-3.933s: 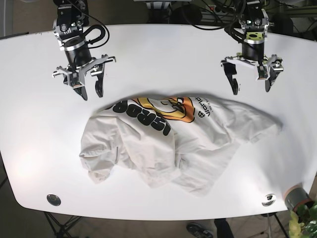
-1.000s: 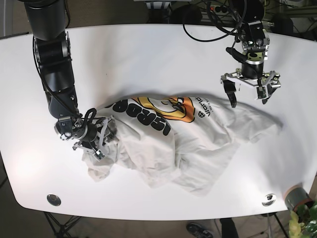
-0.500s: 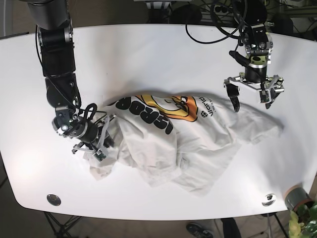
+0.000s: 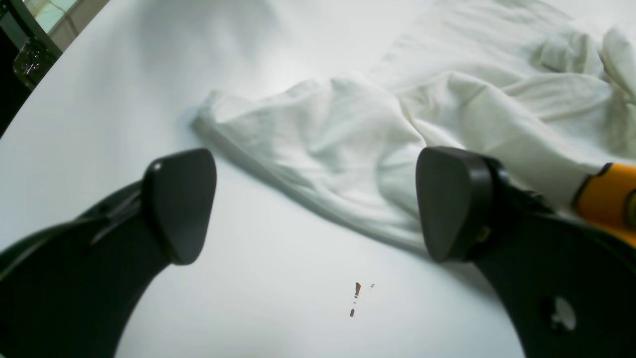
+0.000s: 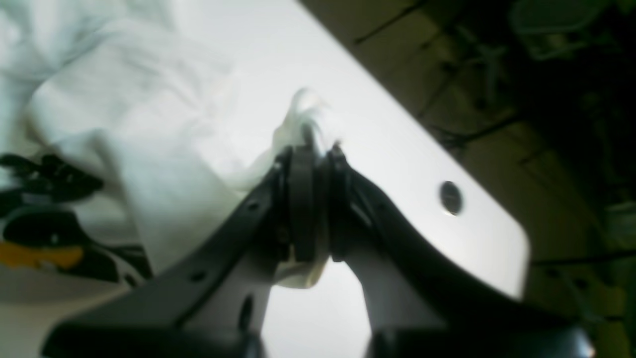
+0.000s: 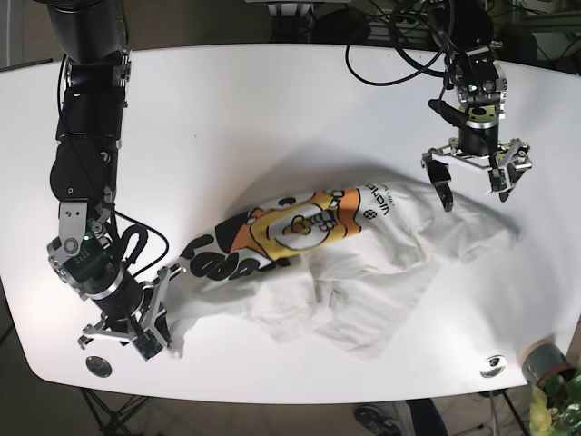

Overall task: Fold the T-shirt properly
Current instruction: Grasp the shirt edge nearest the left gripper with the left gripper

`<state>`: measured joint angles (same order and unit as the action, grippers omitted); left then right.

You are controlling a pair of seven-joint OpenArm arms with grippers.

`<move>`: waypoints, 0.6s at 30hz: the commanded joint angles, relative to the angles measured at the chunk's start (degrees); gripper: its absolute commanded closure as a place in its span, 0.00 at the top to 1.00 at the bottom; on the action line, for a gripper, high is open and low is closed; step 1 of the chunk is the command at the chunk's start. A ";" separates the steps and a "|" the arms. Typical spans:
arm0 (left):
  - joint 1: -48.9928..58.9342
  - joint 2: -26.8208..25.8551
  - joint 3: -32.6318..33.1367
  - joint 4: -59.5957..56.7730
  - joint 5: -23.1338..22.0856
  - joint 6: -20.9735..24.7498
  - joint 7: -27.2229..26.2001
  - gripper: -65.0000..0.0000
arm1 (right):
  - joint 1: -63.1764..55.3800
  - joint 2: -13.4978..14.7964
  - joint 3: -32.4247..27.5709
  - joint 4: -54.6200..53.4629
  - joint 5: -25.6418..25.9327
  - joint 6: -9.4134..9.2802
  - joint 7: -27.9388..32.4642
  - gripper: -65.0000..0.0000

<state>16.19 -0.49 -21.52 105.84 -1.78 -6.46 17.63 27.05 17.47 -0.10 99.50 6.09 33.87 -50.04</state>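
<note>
The right gripper (image 5: 310, 149) is clamped on a bunched edge of the shirt (image 6: 363, 263). In its wrist view the two fingers (image 5: 298, 209) press together with a tuft of white cloth squeezed between them and poking out past the tips. Behind and to the side of that gripper the shirt trails away in loose folds, and part of the orange and black print (image 5: 35, 248) shows close beside the finger base. In the base view the same gripper (image 6: 154, 341) sits near the front edge of the table (image 6: 272, 109), with the shirt stretching away from it toward the far side, and a round metal disc (image 6: 98, 366) set in the tabletop lies just beside it.

The left gripper (image 4: 318, 204) is spread wide and holds nothing. Its two black fingertips (image 4: 181, 204) hang above the table, one over bare surface, the other over the edge of the cloth. Ahead of the tips lies a rumpled white corner of the shirt, and a few small dark specks (image 4: 355, 298) mark the table between the fingers. In the base view this gripper (image 6: 474, 186) stands at the shirt's far end, above its upper edge.

The shirt lies crumpled across the middle of the table, print (image 6: 290, 227) facing up.
</note>
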 commanded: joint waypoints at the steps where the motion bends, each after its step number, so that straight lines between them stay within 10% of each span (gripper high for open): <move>1: -0.84 -0.26 -0.15 0.93 -0.28 0.17 -1.50 0.91 | 2.71 0.59 0.32 4.19 0.29 -0.42 0.50 0.03; 18: -4.89 -2.89 0.38 -3.82 -0.02 0.00 -1.41 0.91 | 13.88 3.49 0.49 10.69 0.29 -0.42 -0.64 0.03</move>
<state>13.15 -1.48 -21.15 102.72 -1.63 -6.50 17.78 38.48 20.01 0.03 109.32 6.28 33.93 -52.51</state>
